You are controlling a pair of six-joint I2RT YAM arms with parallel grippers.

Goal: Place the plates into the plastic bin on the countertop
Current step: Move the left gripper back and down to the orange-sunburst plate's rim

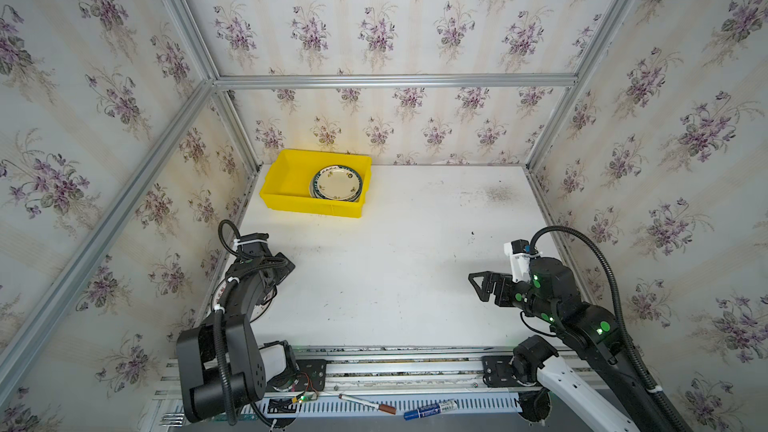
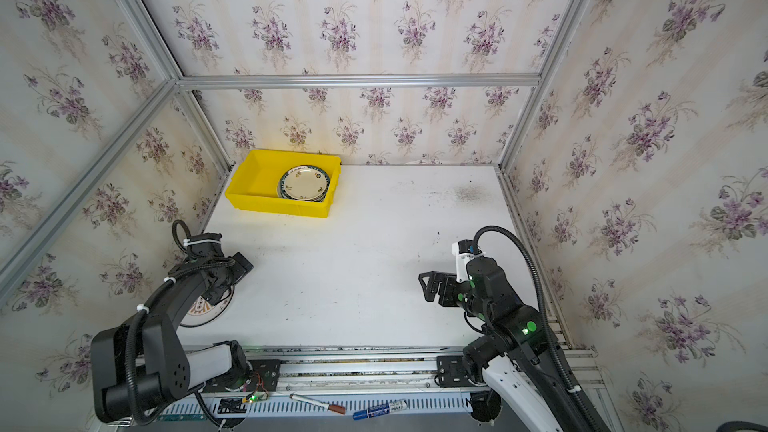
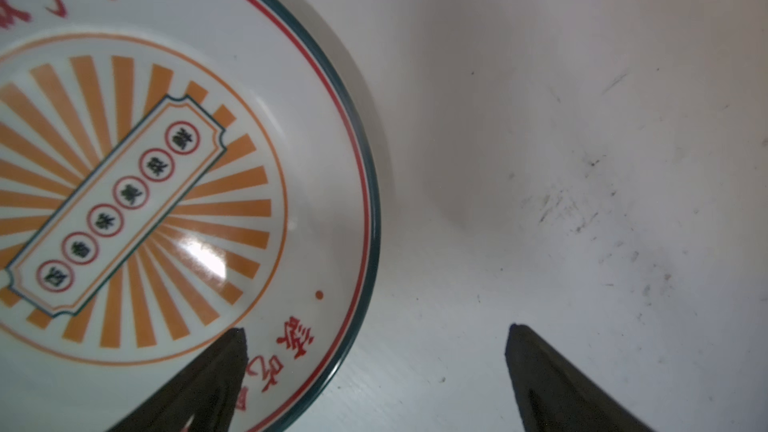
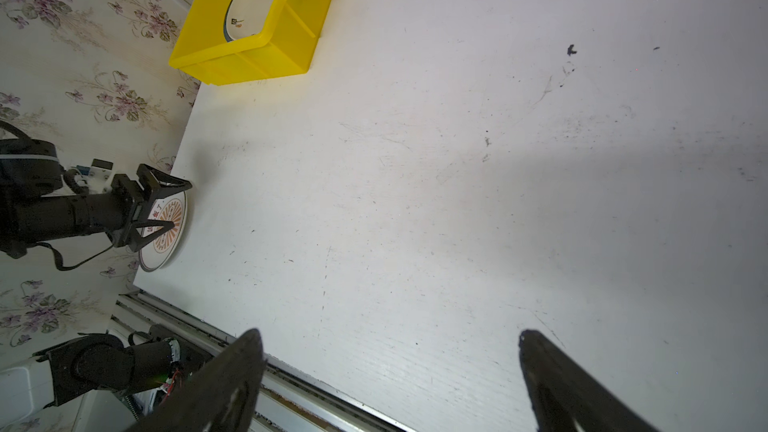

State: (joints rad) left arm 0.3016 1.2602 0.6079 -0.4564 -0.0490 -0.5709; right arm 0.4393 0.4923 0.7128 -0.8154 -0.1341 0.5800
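A stack of plates lies in the right half of the yellow plastic bin at the countertop's far left corner. The top one is cream with a dark green rim. A plate with an orange sunburst lies flat near the left edge. My left gripper hangs open over its rim, one finger above the plate, the other above bare countertop. My right gripper is open and holds nothing, raised over the front right.
Wallpapered walls with aluminium rails close in on the left, back and right. Two markers lie on the slotted strip in front of the front rail. The left arm's elbow rises over the front left corner.
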